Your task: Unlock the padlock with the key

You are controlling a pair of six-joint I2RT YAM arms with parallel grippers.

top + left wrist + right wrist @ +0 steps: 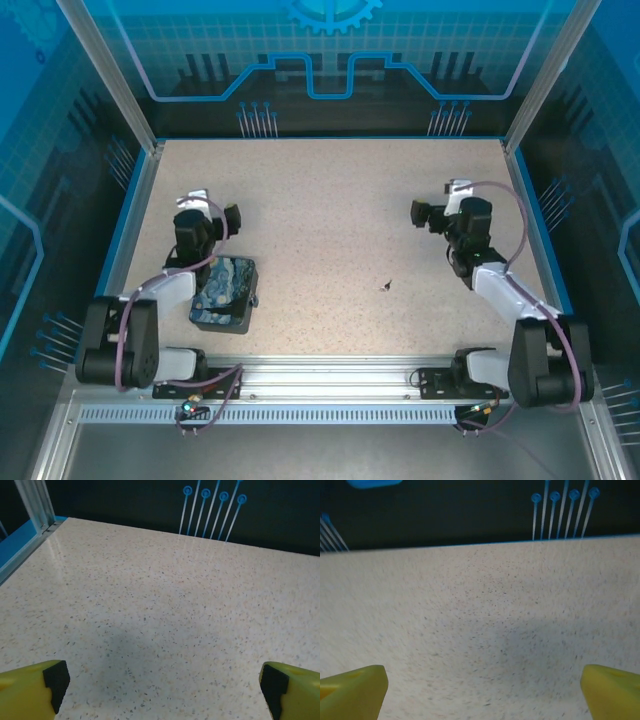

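The key [386,285] is a tiny dark piece lying alone on the speckled table [330,200], right of centre. My left gripper [213,206] hovers at the left, just beyond a blue swirl-printed box [225,293]. In the left wrist view the left gripper [165,680] is open, its yellow fingers [30,692] wide apart over bare table. My right gripper [438,200] hangs at the right, beyond and to the right of the key. The right gripper [484,682] is open too, with nothing between its fingers [352,692].
Blue walls and aluminium posts [110,75] enclose the table on three sides. A metal rail [330,385] carrying both arm bases runs along the near edge. The box sits close to the left arm's base.
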